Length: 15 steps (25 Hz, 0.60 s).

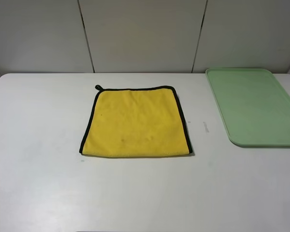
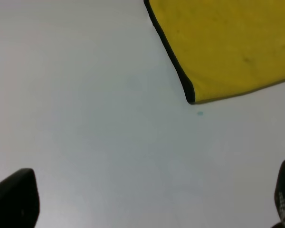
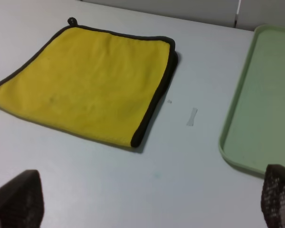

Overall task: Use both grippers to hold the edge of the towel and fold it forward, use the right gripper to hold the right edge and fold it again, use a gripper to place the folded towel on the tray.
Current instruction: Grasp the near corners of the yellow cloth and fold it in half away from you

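While both arms hang back from the work, you can see each claw only through its own wrist camera. The left gripper [image 2: 149, 199] has its jaws spread as wide as they go, with 2 dark fingertips [image 2: 14, 199] at opposite corners of that picture and nothing but bare table [image 1: 38, 169] between them. The right gripper [image 3: 147, 199] is spread just as wide, its fingertips [image 3: 278, 194] over the table, holding and touching nothing.

Much is cut off. The fingertips are clipped by the frame in both wrist views, and neither arm shows in the high view. The left wrist view catches only 1 corner of the towel [image 2: 228, 47]. The tray [image 1: 253, 104] runs off the right side of the high view.

The towel [image 1: 135, 123] lies flat near the middle of the table, well apart from the tray on its right. Its black edge [image 1: 88, 123] runs along the left, far and right sides. The near side is a rounded yellow fold with no trim. The loop [image 1: 98, 87] sits at the far left corner. The sides run square with the table. The outline looks close to square, so you cannot tell its long axis.
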Each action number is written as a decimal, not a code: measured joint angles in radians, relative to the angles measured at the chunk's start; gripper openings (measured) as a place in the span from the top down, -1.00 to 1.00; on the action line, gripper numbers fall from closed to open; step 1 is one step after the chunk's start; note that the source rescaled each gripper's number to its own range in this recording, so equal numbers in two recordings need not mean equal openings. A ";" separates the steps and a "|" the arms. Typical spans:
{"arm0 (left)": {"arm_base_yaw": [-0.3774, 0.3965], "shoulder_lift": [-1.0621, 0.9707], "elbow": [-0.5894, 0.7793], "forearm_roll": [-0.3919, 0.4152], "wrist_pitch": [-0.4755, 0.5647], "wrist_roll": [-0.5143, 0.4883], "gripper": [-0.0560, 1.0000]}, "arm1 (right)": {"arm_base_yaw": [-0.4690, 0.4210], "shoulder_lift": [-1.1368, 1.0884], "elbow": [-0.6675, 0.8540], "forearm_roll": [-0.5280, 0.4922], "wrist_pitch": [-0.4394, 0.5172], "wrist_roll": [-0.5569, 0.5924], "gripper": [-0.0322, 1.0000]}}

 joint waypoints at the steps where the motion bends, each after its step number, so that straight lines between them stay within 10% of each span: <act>1: 0.000 0.000 0.000 0.000 0.000 0.000 -1.00 | 0.000 0.000 0.000 0.001 -0.001 0.000 -1.00; 15: 0.000 0.107 -0.039 0.000 -0.001 0.056 -1.00 | 0.000 0.167 -0.054 0.018 -0.030 -0.108 -1.00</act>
